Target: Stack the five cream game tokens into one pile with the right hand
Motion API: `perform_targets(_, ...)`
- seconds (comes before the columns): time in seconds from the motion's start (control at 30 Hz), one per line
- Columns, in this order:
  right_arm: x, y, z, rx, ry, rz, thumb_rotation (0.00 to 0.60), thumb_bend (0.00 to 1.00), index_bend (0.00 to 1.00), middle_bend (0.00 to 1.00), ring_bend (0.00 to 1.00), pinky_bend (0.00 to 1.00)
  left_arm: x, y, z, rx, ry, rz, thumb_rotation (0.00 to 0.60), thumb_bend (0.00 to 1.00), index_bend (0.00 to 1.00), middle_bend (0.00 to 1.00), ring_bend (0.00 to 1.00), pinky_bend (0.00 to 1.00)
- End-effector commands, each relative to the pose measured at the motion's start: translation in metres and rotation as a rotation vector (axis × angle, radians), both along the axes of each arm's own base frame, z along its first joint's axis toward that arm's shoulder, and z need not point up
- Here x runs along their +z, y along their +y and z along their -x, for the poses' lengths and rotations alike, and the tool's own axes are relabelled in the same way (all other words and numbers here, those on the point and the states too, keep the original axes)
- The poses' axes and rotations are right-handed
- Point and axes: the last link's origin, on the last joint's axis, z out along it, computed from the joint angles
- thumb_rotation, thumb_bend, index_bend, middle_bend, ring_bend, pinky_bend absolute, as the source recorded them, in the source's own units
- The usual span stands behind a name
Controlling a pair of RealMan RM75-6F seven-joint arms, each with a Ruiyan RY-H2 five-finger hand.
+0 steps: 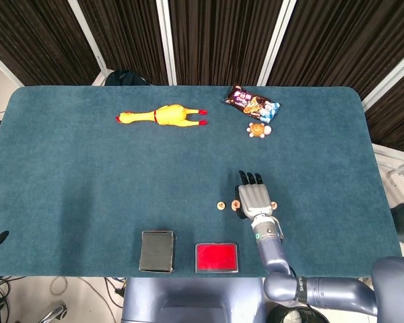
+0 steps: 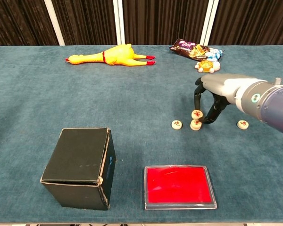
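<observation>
Four small round cream game tokens with red characters on their top faces show on the blue felt. One flat token (image 2: 177, 124) lies furthest toward nine o'clock. Just at its three o'clock lies a second token (image 2: 195, 125). A third token (image 2: 196, 114) is raised just above that second one, slightly tilted. A fourth token (image 2: 243, 124) lies flat, well apart toward three o'clock.

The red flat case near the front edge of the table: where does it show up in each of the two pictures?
Head view: the red case lies low, just right of centre, at the table's near edge.
Chest view: the red case fills the lower middle.
Shared landmark: the black box sits to its left in both.
</observation>
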Motion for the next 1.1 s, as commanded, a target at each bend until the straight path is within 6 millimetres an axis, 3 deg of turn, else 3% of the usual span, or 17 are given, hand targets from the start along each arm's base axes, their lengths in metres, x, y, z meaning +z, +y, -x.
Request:
perform_targets(0.03, -0.002, 0.000, 0.000, -0.001, 0.003, -0.002, 0.600, 0.39, 0.52, 0.00, 0.00, 0.00, 0.000, 0.000, 0.000, 0.000, 0.000, 0.000, 0.600, 0.12, 0.14, 0.00, 0.00, 0.03)
perform_targets(1.1, -0.009, 0.000, 0.009, -0.015, 0.032, -0.007, 0.600, 0.39, 0.51, 0.00, 0.00, 0.00, 0.000, 0.000, 0.000, 0.001, 0.006, 0.004, 0.600, 0.12, 0.14, 0.00, 0.00, 0.03)
